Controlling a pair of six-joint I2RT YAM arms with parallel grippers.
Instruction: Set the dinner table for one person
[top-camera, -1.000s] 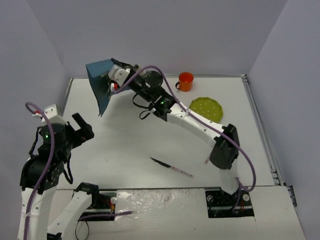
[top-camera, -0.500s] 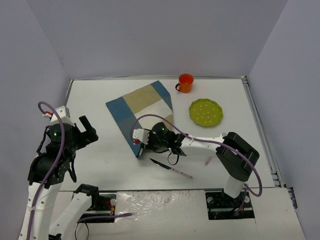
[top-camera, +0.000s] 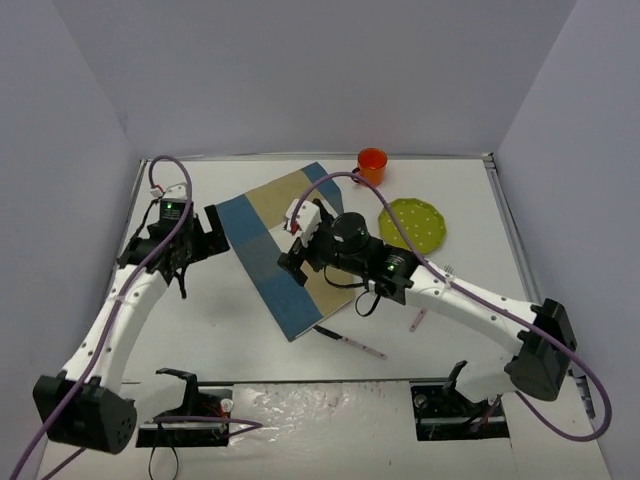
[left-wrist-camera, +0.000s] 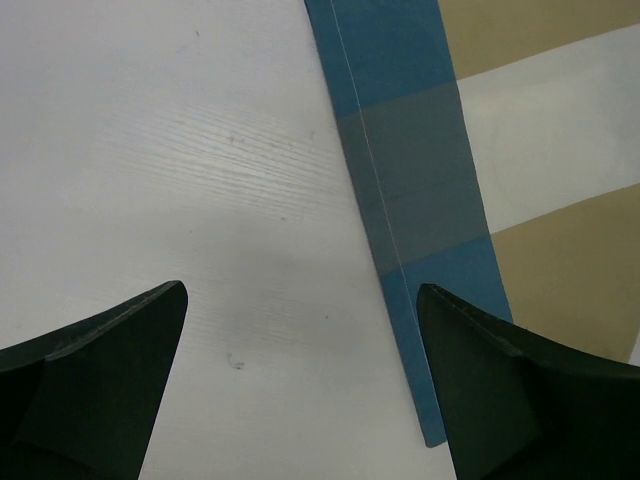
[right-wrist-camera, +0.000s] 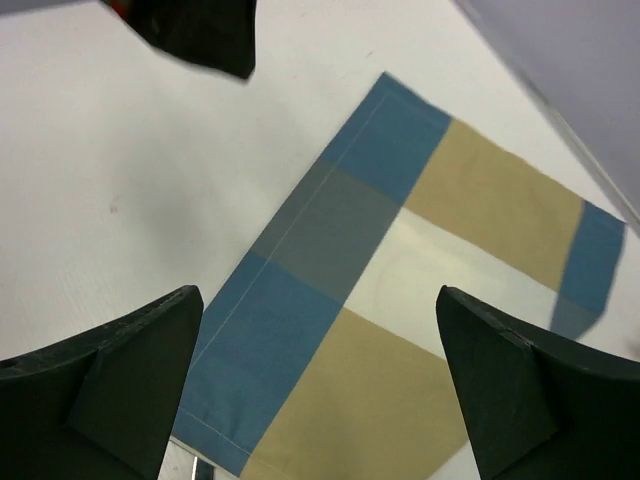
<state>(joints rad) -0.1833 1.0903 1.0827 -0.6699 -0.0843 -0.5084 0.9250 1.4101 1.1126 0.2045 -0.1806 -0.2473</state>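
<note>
our right fingers (top-camera: 293, 265) have just sprung apart and let go the blue-and-tan placemat (top-camera: 262, 215), now flat on the white desk (top-camera: 215, 330) beneath them, while our left fingers (top-camera: 208, 238) hang apart at its edge, so we judge they will grip that edge next.

Top view: the right arm (top-camera: 470, 305) covers the right-hand part of the placemat (top-camera: 255, 225); its cable (top-camera: 345, 176) crosses the left rim of the green plate (top-camera: 425, 225). The handle of the orange mug (top-camera: 372, 160) cannot be made out. The knife (top-camera: 352, 343) tip lies at the placemat corner: overlap undeterminable. A small pale item (top-camera: 418, 320) beside the arm is too small to identify. Left wrist view: tabletop (left-wrist-camera: 200, 150) and placemat run off frame.
</note>
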